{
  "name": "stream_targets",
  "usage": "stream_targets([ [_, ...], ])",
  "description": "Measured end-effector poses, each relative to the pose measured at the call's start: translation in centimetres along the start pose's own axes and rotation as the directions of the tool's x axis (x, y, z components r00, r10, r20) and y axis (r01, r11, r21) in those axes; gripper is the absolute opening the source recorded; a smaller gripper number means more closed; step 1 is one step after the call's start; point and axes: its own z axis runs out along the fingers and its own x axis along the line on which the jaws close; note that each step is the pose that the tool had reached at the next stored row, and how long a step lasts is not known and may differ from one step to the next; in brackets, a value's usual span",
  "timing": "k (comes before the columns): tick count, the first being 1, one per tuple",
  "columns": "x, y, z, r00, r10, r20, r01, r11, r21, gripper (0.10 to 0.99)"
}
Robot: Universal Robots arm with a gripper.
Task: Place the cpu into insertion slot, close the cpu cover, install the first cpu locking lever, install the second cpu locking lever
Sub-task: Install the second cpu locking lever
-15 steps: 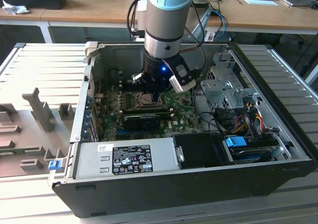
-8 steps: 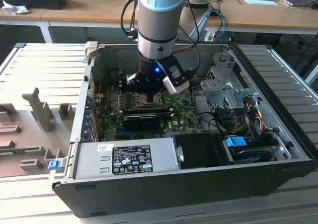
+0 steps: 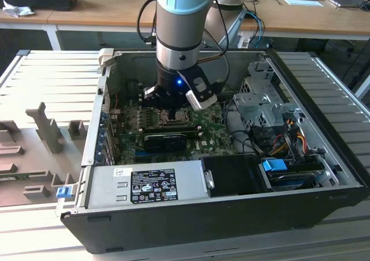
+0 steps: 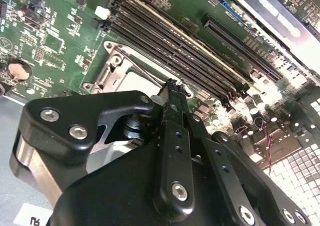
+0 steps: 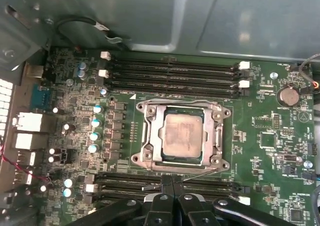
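In the exterior view we see the gripper [image 3: 171,106] lowered into the open computer case [image 3: 324,157], just above the insertion slot [image 3: 173,118] on the green motherboard [image 3: 214,135].

In the second wrist view the jaws stand pressed together, their tips at the silver rim of the slot [image 4: 112,68], holding nothing we can make out.

In the first wrist view the cpu [image 5: 182,134] lies flat and square in the slot just beyond the jaws, grey top upward, with the cpu cover [image 5: 150,136] down around it.
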Motion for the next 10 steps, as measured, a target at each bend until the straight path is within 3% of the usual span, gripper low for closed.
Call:
stream_targets([
  [2,0.78,0.04,0.12,1.0,0.0,0.0003,0.0,1.0,-0.004,0.106],
  [10,1.45,-0.19,1.89,1.0,-0.007,0.0001,0.007,0.9999,-0.015,0.106],
])
